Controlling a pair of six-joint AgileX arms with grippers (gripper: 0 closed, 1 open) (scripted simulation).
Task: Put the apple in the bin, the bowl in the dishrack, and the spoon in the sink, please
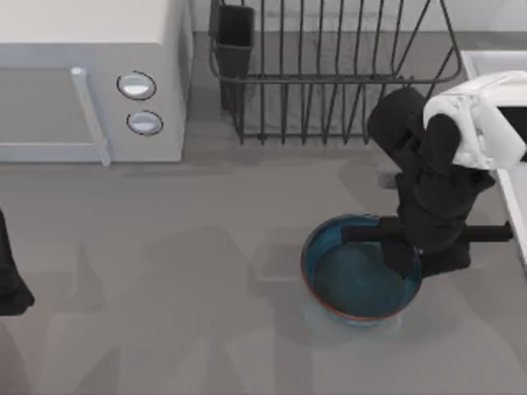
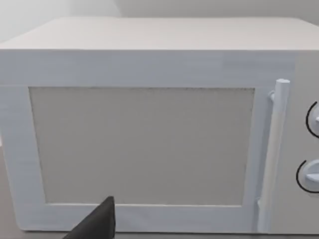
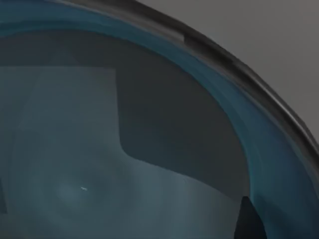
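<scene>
The bowl (image 1: 350,276) stands on the desk (image 1: 165,288), in front of the dishrack (image 1: 329,74). The right gripper (image 1: 408,251) is over its right rim; if it grips, I cannot tell. The left arm is parked at the left edge.

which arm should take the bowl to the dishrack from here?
Right. The right gripper is already at the bowl rim, with the dishrack just behind it. The left arm sits at the table's far left edge, facing the microwave.

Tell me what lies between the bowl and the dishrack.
In the top view, bare grey table separates the bowl from the dishrack. The right arm's dark body reaches over the bowl's right side; the right gripper is at its rim.
</scene>
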